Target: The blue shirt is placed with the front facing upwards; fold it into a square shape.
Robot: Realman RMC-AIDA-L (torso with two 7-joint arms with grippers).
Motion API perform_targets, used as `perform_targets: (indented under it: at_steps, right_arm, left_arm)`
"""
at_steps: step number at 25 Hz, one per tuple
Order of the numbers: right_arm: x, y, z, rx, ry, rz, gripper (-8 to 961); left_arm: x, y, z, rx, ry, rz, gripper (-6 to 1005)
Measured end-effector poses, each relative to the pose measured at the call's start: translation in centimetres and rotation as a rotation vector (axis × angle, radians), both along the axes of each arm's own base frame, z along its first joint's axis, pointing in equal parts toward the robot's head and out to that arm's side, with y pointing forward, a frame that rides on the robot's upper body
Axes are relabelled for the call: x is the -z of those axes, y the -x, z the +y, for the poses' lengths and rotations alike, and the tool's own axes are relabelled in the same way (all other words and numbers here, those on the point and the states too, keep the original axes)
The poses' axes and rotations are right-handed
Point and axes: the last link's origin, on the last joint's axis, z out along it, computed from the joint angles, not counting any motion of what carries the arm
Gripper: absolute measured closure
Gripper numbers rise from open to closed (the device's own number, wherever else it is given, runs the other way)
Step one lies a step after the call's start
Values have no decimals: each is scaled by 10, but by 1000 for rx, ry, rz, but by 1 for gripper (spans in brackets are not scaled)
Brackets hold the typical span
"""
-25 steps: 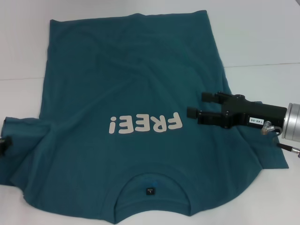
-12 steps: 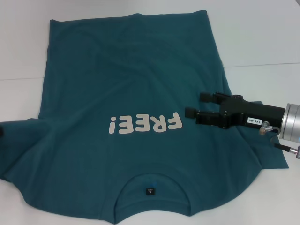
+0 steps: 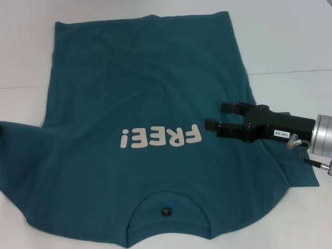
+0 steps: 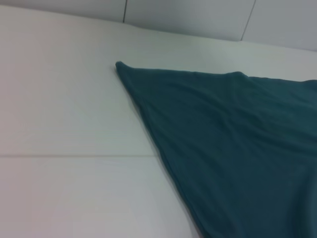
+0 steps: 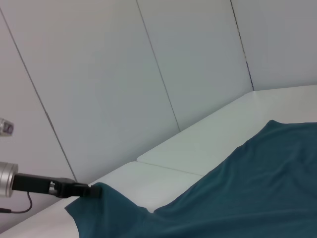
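Note:
The blue shirt (image 3: 145, 104) lies spread front up on the white table, with the cream "FREE!" lettering (image 3: 160, 137) and the collar with its black tag (image 3: 165, 211) at the near edge. My right gripper (image 3: 215, 115) is open and hovers over the shirt's right side, just beside the lettering. My left gripper is out of the head view. It shows in the right wrist view (image 5: 91, 190) at the tip of the shirt's left sleeve (image 5: 106, 198), closed on the cloth. The left wrist view shows only a corner of the shirt (image 4: 237, 148).
The white table (image 3: 290, 41) has a seam line running across it behind the shirt's middle. White wall panels (image 5: 148, 74) stand behind the table. The shirt's right sleeve (image 3: 298, 174) lies under my right arm.
My left gripper has moved left out of the head view, lifting the left sleeve up off the table at the picture's edge. My right gripper has barely moved.

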Motion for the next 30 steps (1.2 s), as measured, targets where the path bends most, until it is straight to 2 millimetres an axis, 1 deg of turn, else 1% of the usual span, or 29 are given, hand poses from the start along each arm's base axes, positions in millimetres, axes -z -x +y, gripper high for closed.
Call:
perform_targets:
  at_steps: [4,10,13,22,30]
  right_arm:
    - [0,0,0,3,-3,-2,12]
    - [0,-1,1,3,-4,-3,11]
    - [0,-1,1,3,-4,-3,12]
    - [1,-1,0,6,1,1,12]
    - [2,-1,-1,6,7,-4,12]
  left_arm:
    - [-4,-3,3,12,-8,14,997]
    - [-3,-7,3,24,-1,10,997]
    - [-1,-11,2,29,16,-20,997]
    - [12,-31,-7,87,122,-129,998]
    - [21,-46,-5,110,165,-203,998]
